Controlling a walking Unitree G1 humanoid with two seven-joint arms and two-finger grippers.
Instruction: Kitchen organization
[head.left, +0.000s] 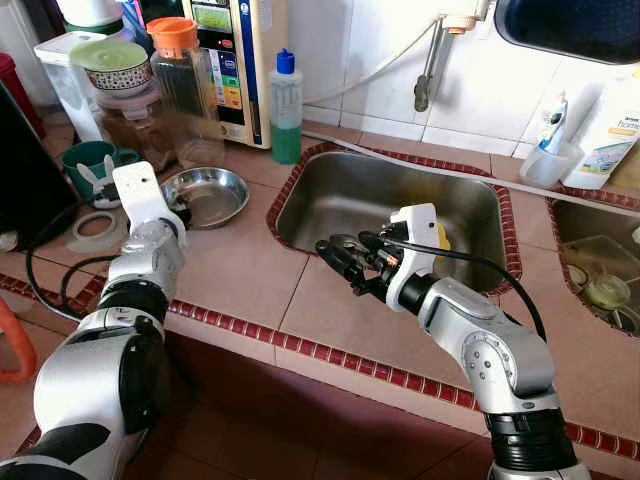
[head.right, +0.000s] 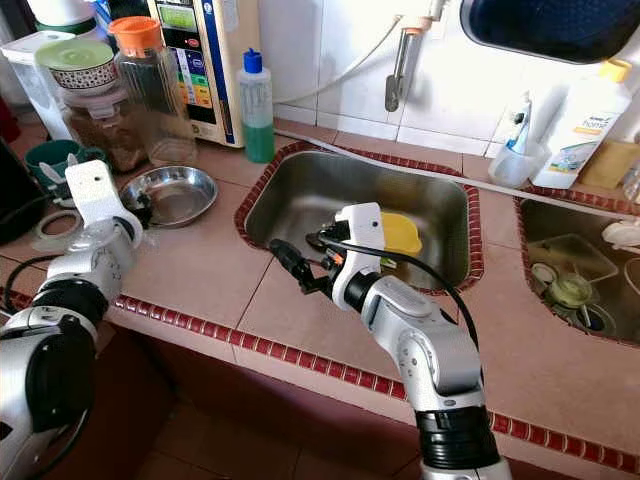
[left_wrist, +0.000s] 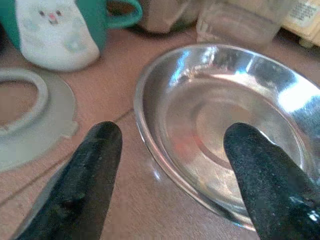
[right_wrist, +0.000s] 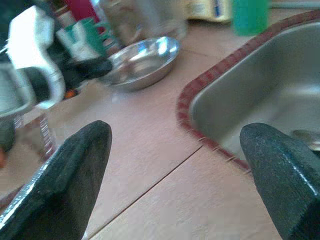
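Steel bowl (head.left: 206, 195) on counter, jars (head.left: 187, 92) behind, left gripper (left_wrist: 170, 170) spread beside

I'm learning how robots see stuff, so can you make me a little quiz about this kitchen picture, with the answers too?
1. True or false: the left gripper is open, with its fingers either side of the steel bowl's near rim.
2. What colour is the cap on the green bottle standing beside the sink? A red, B blue, C yellow.
3. Fill in: the right gripper hovers over the tiled counter by the sink's front ____ corner, as the robot sees it.

Key: 1 true. 2 B. 3 left.
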